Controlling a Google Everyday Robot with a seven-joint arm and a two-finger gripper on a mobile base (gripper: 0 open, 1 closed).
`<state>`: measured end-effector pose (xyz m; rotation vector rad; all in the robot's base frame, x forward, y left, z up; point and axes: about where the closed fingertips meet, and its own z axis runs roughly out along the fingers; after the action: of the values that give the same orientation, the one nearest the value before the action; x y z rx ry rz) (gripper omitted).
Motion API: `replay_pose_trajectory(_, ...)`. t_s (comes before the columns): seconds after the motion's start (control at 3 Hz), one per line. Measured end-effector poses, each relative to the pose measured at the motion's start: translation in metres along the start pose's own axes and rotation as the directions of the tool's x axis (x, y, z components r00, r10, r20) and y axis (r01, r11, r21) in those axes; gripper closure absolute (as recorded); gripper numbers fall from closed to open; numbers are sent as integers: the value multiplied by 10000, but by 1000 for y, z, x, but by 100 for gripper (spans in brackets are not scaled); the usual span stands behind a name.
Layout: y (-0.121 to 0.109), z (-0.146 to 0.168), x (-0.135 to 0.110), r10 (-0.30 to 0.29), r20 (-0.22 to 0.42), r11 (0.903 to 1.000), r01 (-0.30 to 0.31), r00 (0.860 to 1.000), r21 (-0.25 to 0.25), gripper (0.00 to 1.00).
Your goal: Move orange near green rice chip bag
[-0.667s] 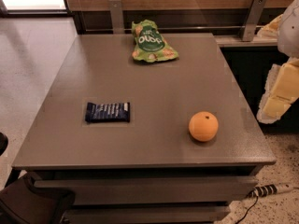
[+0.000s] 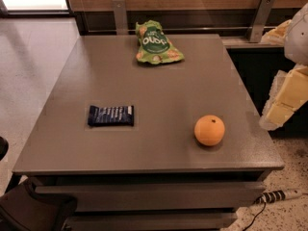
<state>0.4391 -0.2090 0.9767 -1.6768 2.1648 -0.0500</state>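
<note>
The orange (image 2: 209, 130) is round and smooth and sits on the grey table (image 2: 159, 90) near its front right corner. The green rice chip bag (image 2: 155, 44) lies crinkled at the table's far edge, a little right of the middle, well apart from the orange. My gripper (image 2: 272, 116) hangs on the pale yellow and white arm at the right edge of the view, just off the table's right side, to the right of the orange and well above the tabletop. It holds nothing that I can see.
A flat dark blue wrapper (image 2: 110, 115) with white print lies on the table's left front part. Two metal brackets (image 2: 262, 17) rise behind the table against a wood wall. A power strip (image 2: 281, 195) lies on the floor at lower right. A dark chair (image 2: 29, 211) is at lower left.
</note>
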Motion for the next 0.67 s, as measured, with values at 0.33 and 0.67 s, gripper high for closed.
replay_pose_trajectory(0.33, 5, 37, 22, 329, 1710, 9994, -308, 9847, -152, 0)
replay_pose_trajectory(0.67, 29, 78, 45, 616, 4250, 9971, -362, 9031, -676, 0)
